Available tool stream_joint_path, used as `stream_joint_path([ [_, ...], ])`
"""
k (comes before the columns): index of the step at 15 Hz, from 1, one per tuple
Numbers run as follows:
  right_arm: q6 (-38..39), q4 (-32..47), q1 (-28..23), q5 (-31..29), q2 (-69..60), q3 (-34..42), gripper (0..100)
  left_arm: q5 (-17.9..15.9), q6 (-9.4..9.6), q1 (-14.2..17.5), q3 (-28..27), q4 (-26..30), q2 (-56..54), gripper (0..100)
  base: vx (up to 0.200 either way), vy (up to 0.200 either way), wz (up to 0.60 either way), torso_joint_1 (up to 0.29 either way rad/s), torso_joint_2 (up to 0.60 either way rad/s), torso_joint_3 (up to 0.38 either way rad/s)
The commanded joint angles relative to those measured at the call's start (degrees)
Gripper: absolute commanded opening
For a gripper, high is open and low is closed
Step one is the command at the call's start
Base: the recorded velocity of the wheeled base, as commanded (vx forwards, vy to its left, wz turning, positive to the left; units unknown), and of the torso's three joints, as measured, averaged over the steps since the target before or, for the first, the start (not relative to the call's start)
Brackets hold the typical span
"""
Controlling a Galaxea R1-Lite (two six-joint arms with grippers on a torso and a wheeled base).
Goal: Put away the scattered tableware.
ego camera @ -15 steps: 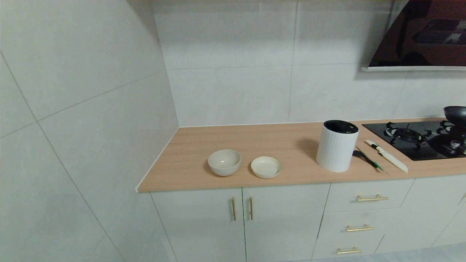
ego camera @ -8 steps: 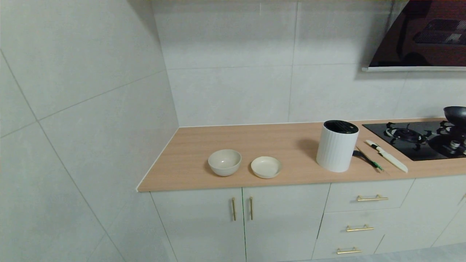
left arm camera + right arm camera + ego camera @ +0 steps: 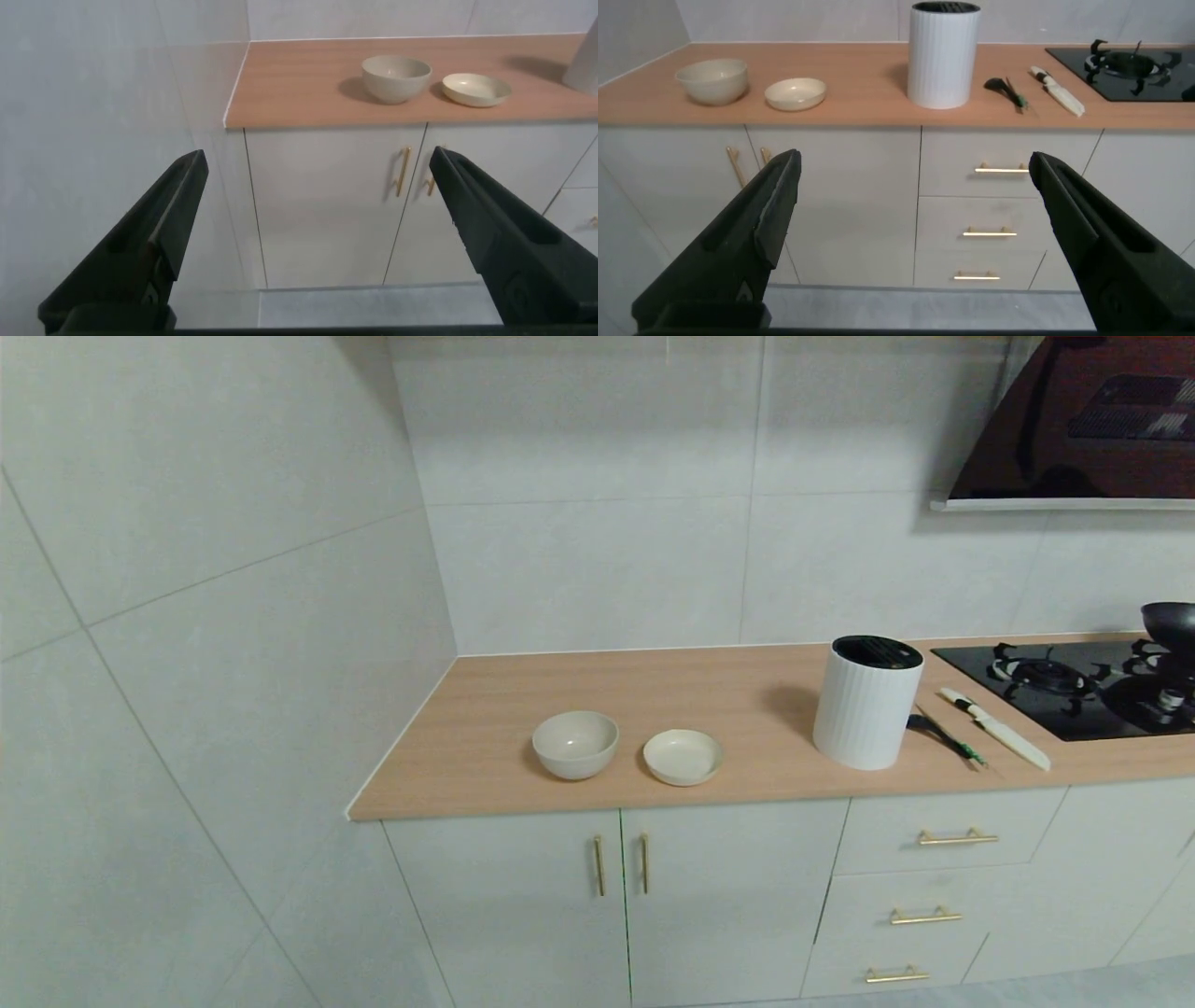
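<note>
Both hands hang with jaws apart short of the bench (image 3: 747,686): note that the bowl (image 3: 575,744) and dish (image 3: 682,757) lie ahead nearer your left hand (image 3: 316,159), and the knife (image 3: 994,741) beyond the knife holder (image 3: 867,703) nearer your right hand (image 3: 915,161).

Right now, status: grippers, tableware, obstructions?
Open, empty: left gripper, right gripper. On countertop: bowl, dish left of white holder; knife, dark utensil right of it. No obstruction seen.

Wood counter (image 3: 728,691): bowl (image 3: 575,744), shallow dish (image 3: 682,757) just beside it, white ribbed holder (image 3: 866,705), dark utensil (image 3: 943,737), white knife (image 3: 995,742), black hob (image 3: 1074,695).
</note>
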Motion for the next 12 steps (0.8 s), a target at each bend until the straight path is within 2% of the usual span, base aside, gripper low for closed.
stream_joint_path([
  [1,-0.04,0.0,0.0,0.02,0.09,0.0,100,0.01,-0.04,0.0,0.0,-0.01,0.09,100,0.0,0.0,0.0,-0.159,0.34,0.173],
  [8,-0.04,0.0,0.0,0.02,0.0,0.0,100,0.01,-0.04,0.0,0.0,-0.01,0.09,100,0.0,0.0,0.0,-0.173,0.37,0.193],
  [12,-0.04,0.0,0.0,0.02,0.09,0.0,100,0.01,-0.04,0.0,0.0,-0.01,0.09,100,0.0,0.0,0.0,-0.222,0.48,0.265],
])
